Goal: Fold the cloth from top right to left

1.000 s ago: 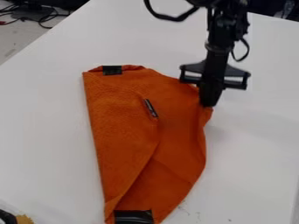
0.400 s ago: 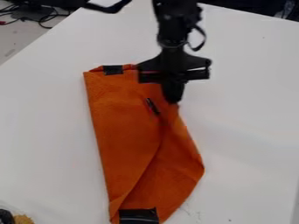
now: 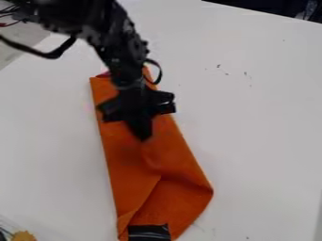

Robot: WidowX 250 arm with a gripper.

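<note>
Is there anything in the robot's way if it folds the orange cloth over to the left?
Nothing visible blocks it: the black robot gripper is at the orange fabric cloth, and only cloth lies between it and the long left edge.

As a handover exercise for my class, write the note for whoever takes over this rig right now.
Gripper: low over the upper middle of the cloth; whether it grips can't be made out.
Cloth: lengthwise on the white table, black patch at its near end.
Done: upper right side appears folded left; the right edge slants in towards the top.
Left: probably settle the fold, make sure the cloth is free, then lift clear.
</note>
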